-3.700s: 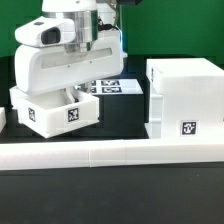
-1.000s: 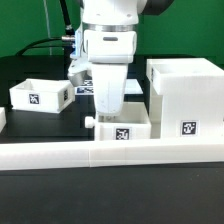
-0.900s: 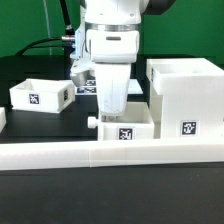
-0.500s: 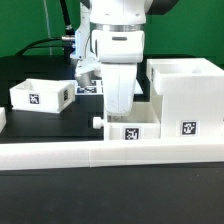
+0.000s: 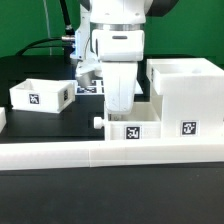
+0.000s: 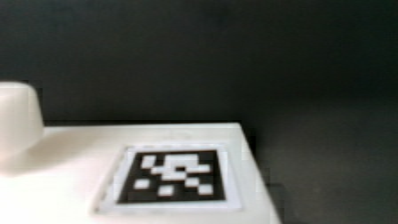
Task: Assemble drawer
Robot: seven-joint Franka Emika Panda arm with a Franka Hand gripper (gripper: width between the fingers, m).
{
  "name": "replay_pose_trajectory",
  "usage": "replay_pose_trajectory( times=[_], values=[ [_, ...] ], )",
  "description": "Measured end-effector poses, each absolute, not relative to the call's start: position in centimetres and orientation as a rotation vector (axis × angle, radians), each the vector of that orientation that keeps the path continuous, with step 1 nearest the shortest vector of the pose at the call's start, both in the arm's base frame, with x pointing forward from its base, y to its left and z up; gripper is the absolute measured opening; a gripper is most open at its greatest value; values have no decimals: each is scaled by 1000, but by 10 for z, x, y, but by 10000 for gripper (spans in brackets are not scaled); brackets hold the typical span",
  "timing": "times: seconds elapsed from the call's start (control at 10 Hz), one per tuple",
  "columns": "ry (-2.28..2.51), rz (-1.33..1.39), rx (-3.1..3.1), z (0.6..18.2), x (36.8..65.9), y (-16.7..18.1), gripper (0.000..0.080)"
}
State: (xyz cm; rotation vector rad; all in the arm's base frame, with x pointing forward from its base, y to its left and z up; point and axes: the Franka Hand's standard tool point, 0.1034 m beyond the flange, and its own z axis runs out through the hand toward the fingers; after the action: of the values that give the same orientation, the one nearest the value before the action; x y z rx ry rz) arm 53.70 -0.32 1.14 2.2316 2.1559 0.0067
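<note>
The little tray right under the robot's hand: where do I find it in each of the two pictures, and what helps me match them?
Exterior view: the small tray sits low in the middle, below the gripper, beside the housing on the exterior view's right.
Wrist view: probably the white surface seen close up, against the dark table.
Shared landmark: the tray's square tag.

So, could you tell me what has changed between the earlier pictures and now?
The gripper travelled from the exterior view's left to the right. The knobbed tray under it came along and ended close beside the housing. The jaws clamp it. The other tray and the housing stayed put.
</note>
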Motion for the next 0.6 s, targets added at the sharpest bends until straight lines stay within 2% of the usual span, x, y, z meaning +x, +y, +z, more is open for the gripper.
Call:
replay_pose_trajectory(
  times=[0.6],
  values=[
    [2135,6,2249,11,538,1,41]
  ],
)
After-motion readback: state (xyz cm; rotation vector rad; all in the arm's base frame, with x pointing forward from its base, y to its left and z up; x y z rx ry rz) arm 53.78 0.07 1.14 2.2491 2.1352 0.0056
